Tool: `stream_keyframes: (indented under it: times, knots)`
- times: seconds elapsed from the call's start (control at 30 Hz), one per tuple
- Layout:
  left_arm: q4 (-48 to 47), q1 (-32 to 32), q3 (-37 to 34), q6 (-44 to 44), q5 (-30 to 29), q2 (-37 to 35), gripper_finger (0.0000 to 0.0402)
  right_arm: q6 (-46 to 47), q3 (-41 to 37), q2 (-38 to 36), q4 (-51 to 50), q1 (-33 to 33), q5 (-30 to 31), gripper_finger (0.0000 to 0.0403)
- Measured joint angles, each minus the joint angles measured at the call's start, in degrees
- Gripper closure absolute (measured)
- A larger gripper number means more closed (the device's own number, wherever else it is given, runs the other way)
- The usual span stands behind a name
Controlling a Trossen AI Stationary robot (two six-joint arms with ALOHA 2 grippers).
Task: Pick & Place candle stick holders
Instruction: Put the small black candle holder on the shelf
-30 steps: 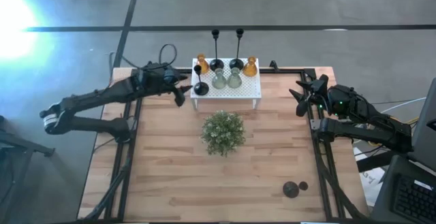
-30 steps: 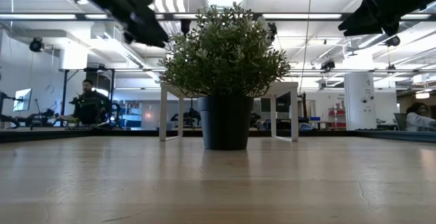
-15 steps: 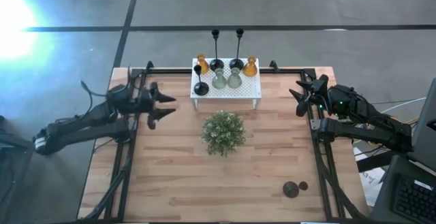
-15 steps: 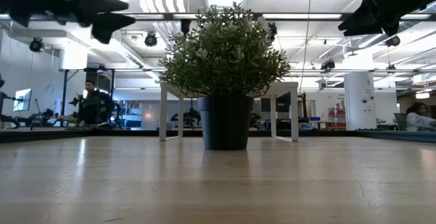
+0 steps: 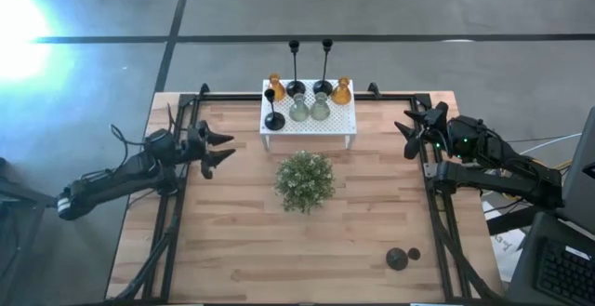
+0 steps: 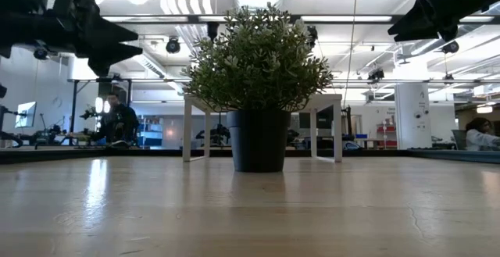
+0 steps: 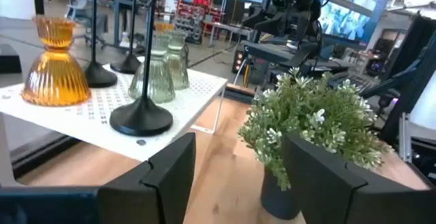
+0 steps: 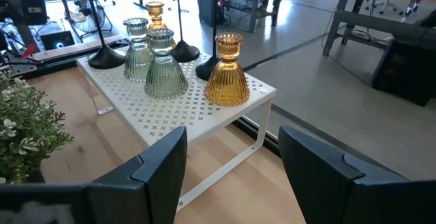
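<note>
Near: black round-based holder standing on the wood table [image 5: 232,250] at [image 5: 397,259] | mid: bushy plant [image 5: 304,180] | far: white perforated stand [image 5: 349,120] – ribbed amber bell holders [image 8: 227,71], pale green squat glass [image 8: 163,66], black thin stems [image 5: 294,64] | left gripper [image 5: 219,148] spread, empty – has drawn back from the stand | right gripper [image 5: 409,129] spread, unmoved.

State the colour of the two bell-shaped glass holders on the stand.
Amber; the right wrist view shows one bell-shaped glass holder best.
</note>
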Motion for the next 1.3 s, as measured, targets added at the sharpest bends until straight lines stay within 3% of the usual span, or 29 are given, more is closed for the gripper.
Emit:
stream_keyframes:
  times: [0.4,0.67,0.8,0.93,1.13,1.2,1.3]
  knots:
    - [0.53,-0.13,-2.59,-2.22,-0.99,0.01,0.0179,-1.81,0.0,0.03,2.5,-0.02,0.03,0.0179]
    - [-1.53,-0.13,-2.59,-3.75,-0.97,0.02,0.0179,2.38,0.02,2.0,15.39,-0.02,0.0,0.0179]
    - [-1.92,-0.13,-2.59,-4.8,-0.97,0.02,0.0179,-2.44,0.02,4.57,24.4,-0.04,-0.78,0.0179]
    - [-2.03,-0.13,-2.59,-4.82,-0.97,0.03,0.0179,-5.14,0.58,9.61,29.84,-0.06,-12.63,0.0179]
    - [-2.04,-0.13,-2.59,-4.84,-0.94,0.04,0.0179,-6.44,6.52,19.24,27.78,0.05,-42.06,0.0179]
    - [-2.03,-0.13,-2.59,-4.86,-0.94,0.06,0.0179,-4.84,9.62,21.91,21.22,0.54,-46.32,0.0179]
    - [-2.06,-0.13,-2.59,-4.86,-0.94,0.07,0.0179,-4.13,14.19,25.31,8.06,3.13,-46.11,0.0183]
